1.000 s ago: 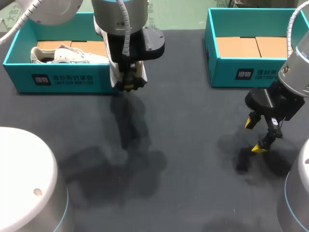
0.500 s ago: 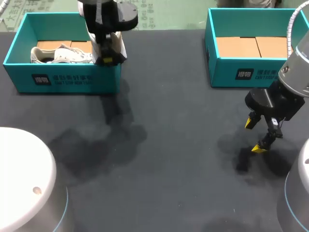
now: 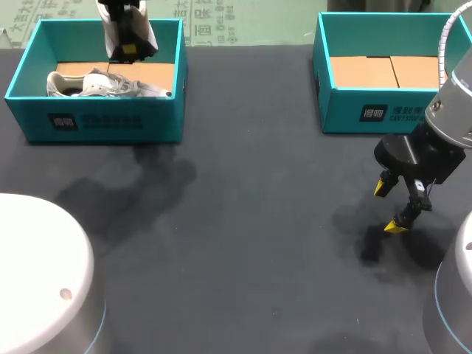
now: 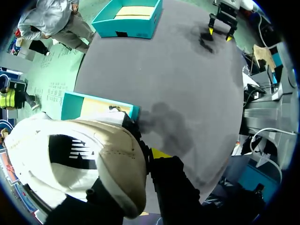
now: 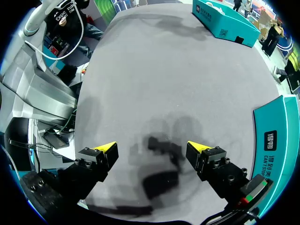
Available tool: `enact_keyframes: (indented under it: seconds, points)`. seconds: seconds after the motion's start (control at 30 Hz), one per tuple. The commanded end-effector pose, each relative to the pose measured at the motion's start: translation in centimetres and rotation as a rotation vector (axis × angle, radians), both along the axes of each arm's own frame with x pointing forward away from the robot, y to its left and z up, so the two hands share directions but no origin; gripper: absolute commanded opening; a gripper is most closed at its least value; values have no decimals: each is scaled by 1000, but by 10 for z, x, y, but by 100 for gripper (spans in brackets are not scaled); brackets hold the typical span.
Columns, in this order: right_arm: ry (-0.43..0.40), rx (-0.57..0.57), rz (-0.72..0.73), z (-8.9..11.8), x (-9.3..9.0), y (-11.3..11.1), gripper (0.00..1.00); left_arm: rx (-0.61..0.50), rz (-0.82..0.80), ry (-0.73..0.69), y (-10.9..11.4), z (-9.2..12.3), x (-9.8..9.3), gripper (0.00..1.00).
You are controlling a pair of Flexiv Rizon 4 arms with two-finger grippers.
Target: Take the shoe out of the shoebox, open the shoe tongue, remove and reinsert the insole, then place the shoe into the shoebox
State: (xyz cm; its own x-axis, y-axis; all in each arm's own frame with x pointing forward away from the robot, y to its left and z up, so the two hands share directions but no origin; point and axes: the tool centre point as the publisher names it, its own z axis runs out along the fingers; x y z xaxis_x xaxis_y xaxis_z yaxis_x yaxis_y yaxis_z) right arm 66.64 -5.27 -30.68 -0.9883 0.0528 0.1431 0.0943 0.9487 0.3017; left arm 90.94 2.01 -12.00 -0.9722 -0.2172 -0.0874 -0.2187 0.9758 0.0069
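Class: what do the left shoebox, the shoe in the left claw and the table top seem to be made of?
Left shoebox: probably cardboard, teal matte outside, bare brown flaps inside. Shoe: seemingly smooth white leather or synthetic; stitched seams. Table top: dark matte cloth or mat; no glare.

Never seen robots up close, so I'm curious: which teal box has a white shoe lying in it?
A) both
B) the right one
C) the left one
C: the white shoe lies in the left box; the right box shows only its cardboard floor.
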Motion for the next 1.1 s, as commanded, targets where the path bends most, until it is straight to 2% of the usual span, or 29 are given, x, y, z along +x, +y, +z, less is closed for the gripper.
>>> enact_keyframes:
  seconds: [0.03,0.17,0.2,0.5,0.7,0.83,0.97,1.1]
  points:
    - [-1,-1,-1,0,-1,0,100,4,0,1,-2,1,1,0]
    - [-1,-1,-1,0,-1,0,100,4,0,1,-2,1,1,0]
    - [-1,-1,-1,0,-1,0,100,21,10,-21,3,-3,8,0]
    - [-1,-1,-1,0,-1,0,100,26,72,60,72,-18,106,0]
    - [-1,-1,-1,0,-1,0,100,6,45,93,109,-19,149,0]
    - [-1,-1,-1,0,-1,0,100,11,23,75,130,-16,167,0]
    - [-1,-1,-1,0,-1,0,100,32,-72,64,150,-15,180,0]
    - [-1,-1,-1,0,-1,0,100,32,-72,64,150,-15,180,0]
